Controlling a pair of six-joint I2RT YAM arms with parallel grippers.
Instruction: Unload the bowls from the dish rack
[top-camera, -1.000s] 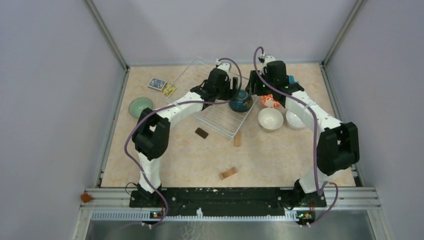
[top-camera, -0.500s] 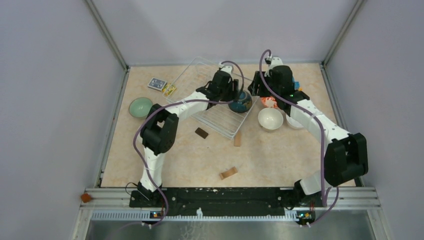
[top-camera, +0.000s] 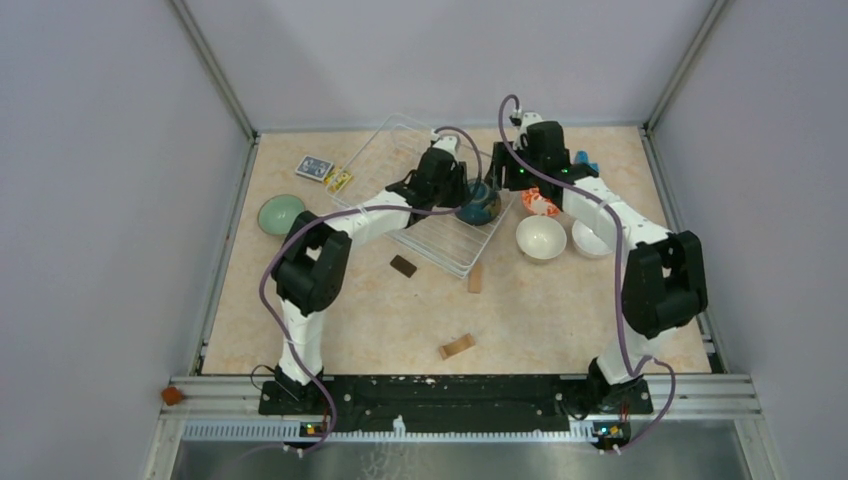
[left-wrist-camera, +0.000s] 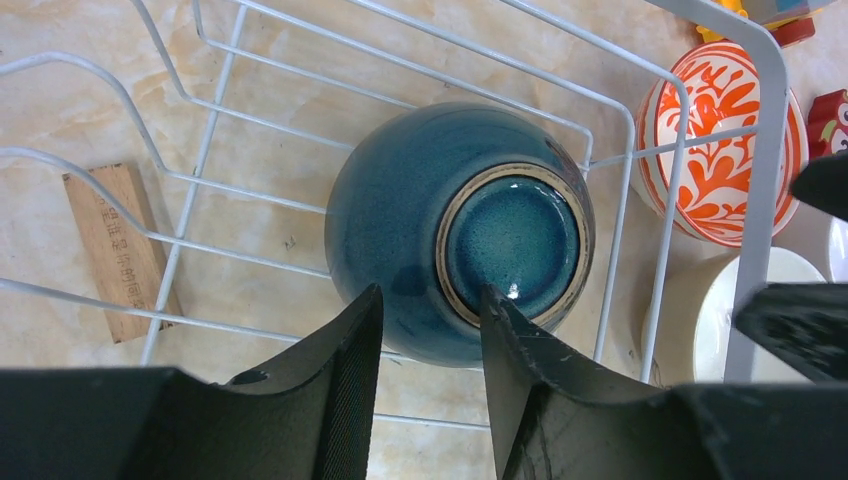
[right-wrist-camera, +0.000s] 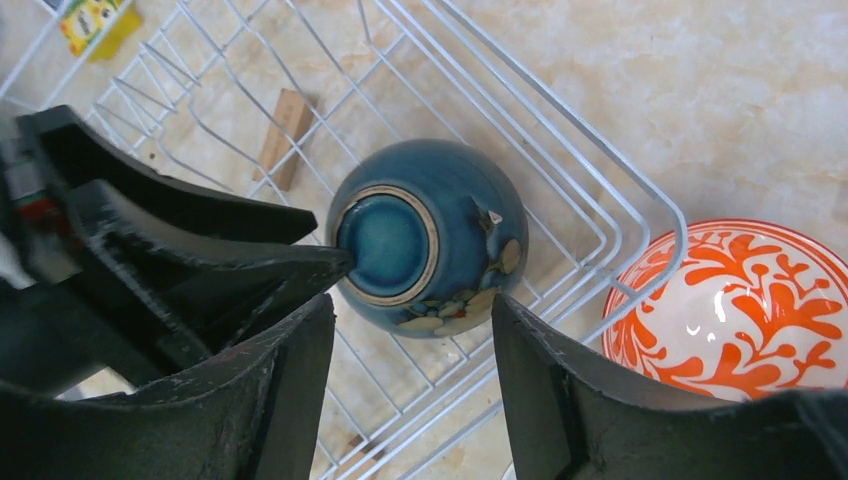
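Observation:
A dark teal bowl (top-camera: 481, 204) (left-wrist-camera: 420, 215) (right-wrist-camera: 455, 215) lies tipped in the dish rack's (top-camera: 395, 140) (left-wrist-camera: 768, 150) (right-wrist-camera: 640, 200) right corner, its foot ring facing the cameras. My left gripper (top-camera: 462, 192) (left-wrist-camera: 430, 292) is open, its jaws narrowed; one fingertip (left-wrist-camera: 495, 305) is at the foot ring's edge and the other is beside the bowl's wall. The right gripper (top-camera: 508, 180) (right-wrist-camera: 411, 300) hovers open above the same bowl, holding nothing. Outside the rack sit an orange-patterned bowl (top-camera: 541, 203) (left-wrist-camera: 722, 140) (right-wrist-camera: 745, 310), two white bowls (top-camera: 541, 238) (top-camera: 592, 241) and a pale green bowl (top-camera: 281, 213).
Wooden blocks lie under the rack (left-wrist-camera: 118, 250) (right-wrist-camera: 285, 135) and on the table (top-camera: 403, 265) (top-camera: 475, 279) (top-camera: 457, 346). Cards (top-camera: 315, 167) rest left of the rack. A colourful toy (top-camera: 583, 160) sits behind the right arm.
The left jaws have narrowed around the teal bowl's foot side. The right wrist has shifted slightly left over the bowl and its jaws widened a little.

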